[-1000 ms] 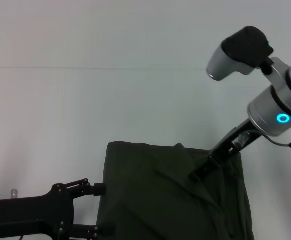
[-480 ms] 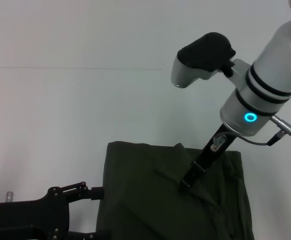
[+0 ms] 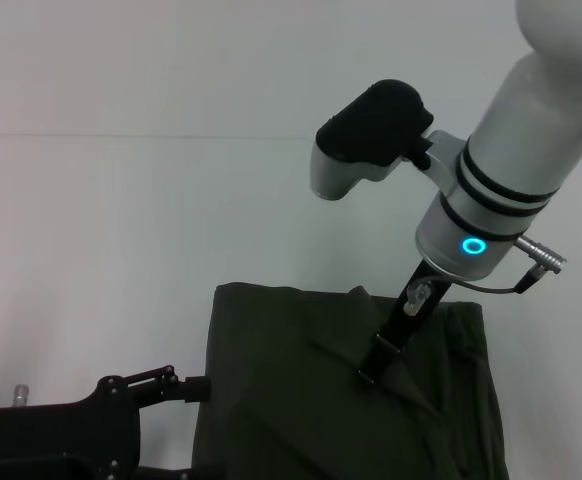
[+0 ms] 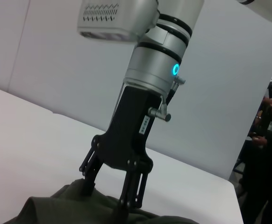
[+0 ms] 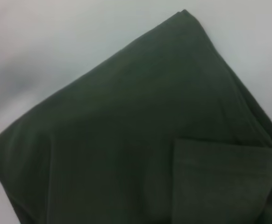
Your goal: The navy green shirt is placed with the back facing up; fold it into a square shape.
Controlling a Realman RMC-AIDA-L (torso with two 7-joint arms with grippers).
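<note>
Fabric work on a white counter (image 3: 121, 220): the dark olive-green cotton shirt (image 3: 291, 400), plain side up and folded into a compact block, lies at the near edge. The right gripper (image 3: 369, 372) reaches down onto its raised middle fold, jaws parted, tips pressing the cloth. The left gripper (image 3: 196, 425) sits at the shirt's left edge, jaws open.

Right pincer (image 3: 368, 372) seemingly on shirt (image 3: 291, 400); left pincer (image 3: 186, 420) at its left.
</note>
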